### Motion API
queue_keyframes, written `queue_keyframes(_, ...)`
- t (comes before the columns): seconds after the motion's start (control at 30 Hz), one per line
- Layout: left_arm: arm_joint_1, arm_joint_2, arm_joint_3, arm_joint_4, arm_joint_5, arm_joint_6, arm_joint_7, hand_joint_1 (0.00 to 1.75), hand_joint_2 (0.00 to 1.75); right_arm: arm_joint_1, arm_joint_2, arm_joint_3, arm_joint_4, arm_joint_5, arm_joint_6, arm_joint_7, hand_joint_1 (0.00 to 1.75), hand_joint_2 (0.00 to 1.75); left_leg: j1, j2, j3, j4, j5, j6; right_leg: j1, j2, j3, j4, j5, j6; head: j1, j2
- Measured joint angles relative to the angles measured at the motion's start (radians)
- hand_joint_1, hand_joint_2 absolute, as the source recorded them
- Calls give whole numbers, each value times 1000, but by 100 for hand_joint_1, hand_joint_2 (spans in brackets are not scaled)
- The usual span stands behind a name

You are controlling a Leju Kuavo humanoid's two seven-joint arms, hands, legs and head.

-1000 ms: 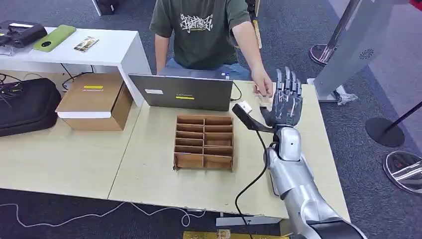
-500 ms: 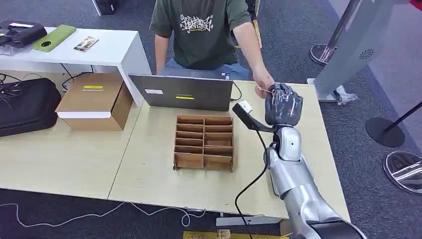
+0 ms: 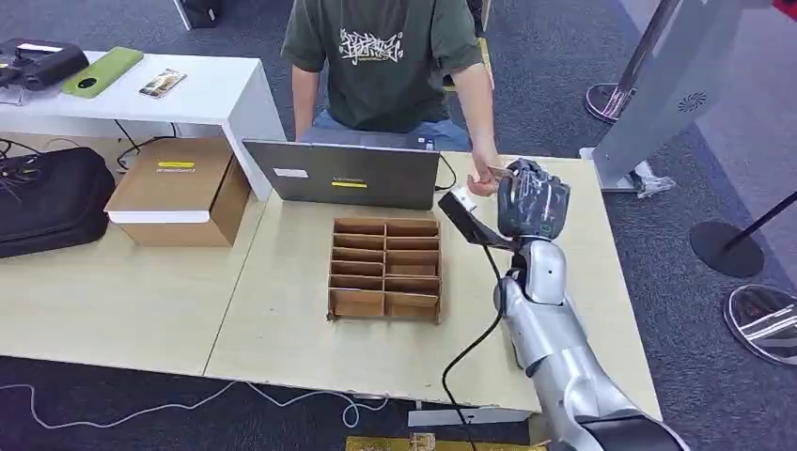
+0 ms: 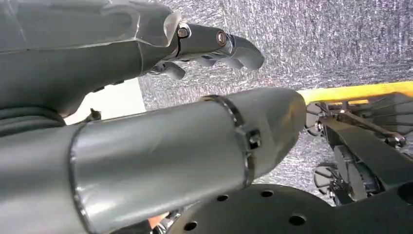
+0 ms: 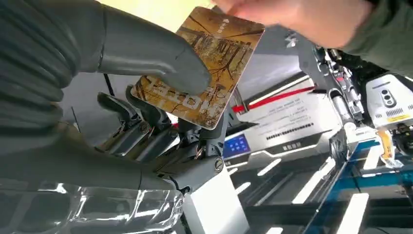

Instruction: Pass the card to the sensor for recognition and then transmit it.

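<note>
Since a second ago the right hand [image 3: 532, 199] has curled from flat-open onto the brown card [image 5: 202, 68], thumb pressing its face. Person's hand [image 5: 297, 17] touches the far end; its long axis runs outward past the fingertips.

A: Head view lighting?
B: Bright, even, from overhead. Soft shadows only; pale desk [image 3: 282, 310] evenly lit, no glare. Sharp centre to edges.
A: Wrist cams?
B: Right wrist: person's hand [image 5: 297, 17] blurred, bkgd washed out w/ bright strips. Card [image 5: 204, 68] sharp. Left wrist: arm cover close, soft focus, shiny highlights; carpet grainy.
</note>
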Motion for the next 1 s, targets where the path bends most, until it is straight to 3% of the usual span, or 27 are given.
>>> queue_keyframes(0.2,0,-3,-5,0,8,0,0,0,0,-1,16,-8,0,-37,14,-2,175,175,0,0,0,0,0,0,0,0,0,0,0,0,0,0)
queue_keyframes(0.27,0,-3,-8,0,11,-2,1,0,0,0,19,-12,-5,-79,65,2,175,175,0,0,0,0,0,0,0,0,0,0,0,0,0,0)
queue_keyframes(0.37,0,-3,-13,0,22,-3,15,0,0,20,27,-34,-52,-243,226,15,175,175,0,0,0,0,0,0,0,0,0,0,0,0,0,0)
queue_keyframes(0.43,1,-3,-18,0,27,-4,19,0,0,64,30,-56,-136,-437,367,20,175,175,0,-1,0,0,0,0,0,-1,0,0,0,0,0,0)
queue_keyframes(0.57,2,-2,-27,0,33,-4,25,0,0,175,23,-89,-305,-595,480,65,175,175,0,-1,0,0,-1,0,0,-2,0,-1,-1,0,0,0)
queue_keyframes(0.7,2,-3,-42,7,44,-3,32,0,0,281,-1,-119,-467,-622,533,93,175,175,0,0,-1,0,-2,0,0,-1,-1,-1,-1,1,0,0)
queue_keyframes(1.0,4,-10,-50,21,73,-2,32,0,0,493,-39,-163,-706,-690,562,101,175,175,0,-1,-1,0,-2,0,0,-1,0,-1,-2,1,0,0)
